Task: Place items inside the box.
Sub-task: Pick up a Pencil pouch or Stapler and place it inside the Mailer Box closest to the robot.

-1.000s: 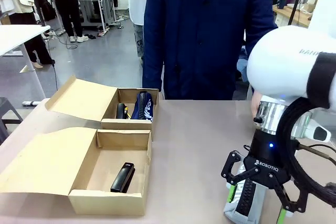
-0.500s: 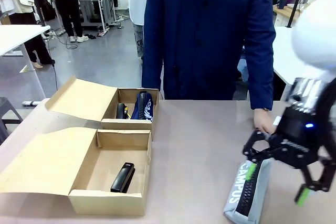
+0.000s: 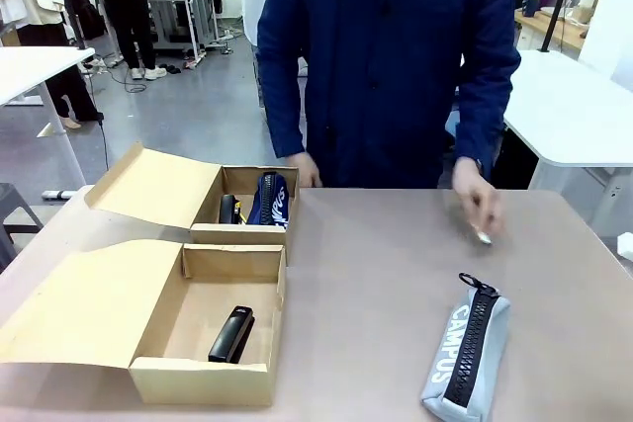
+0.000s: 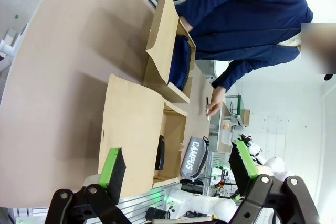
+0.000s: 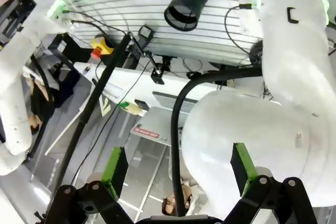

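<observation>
Right arm: a second ago it stood over the grey zip pencil case printed "CAMPUS" [image 3: 465, 348] with its fingers either side of it. It has since swung clear, and its wrist camera now faces the robot's own white body.
Right gripper [image 5: 178, 166]: fingers wide apart, with nothing between them.
Left gripper [image 4: 177, 162]: fingers apart and empty, looking down over the boxes from above.
Pencil case: it lies flat on the table [image 3: 376, 274] by the near right corner, where it was a second ago and well apart from both boxes. It was not lifted.
Near open brown cardboard box [image 3: 203, 380]: sits at the near left corner, with the black stapler [image 3: 230, 334] on its floor.
Far open cardboard box [image 3: 242, 234]: sits just behind the first, along the left edge. The navy blue zip pouch [image 3: 269, 199] stands inside it beside a dark thing [image 3: 228, 208] I can't identify.
Person's hand [image 3: 478, 203]: it has come in over the far right part of the table, with a small pale thing [image 3: 483, 237] at it that is too small to name.
Meaning: I judge the pick on the pencil case did not go through, so it remains to be boxed. I'd wait for that hand to clear before reaching in again.
</observation>
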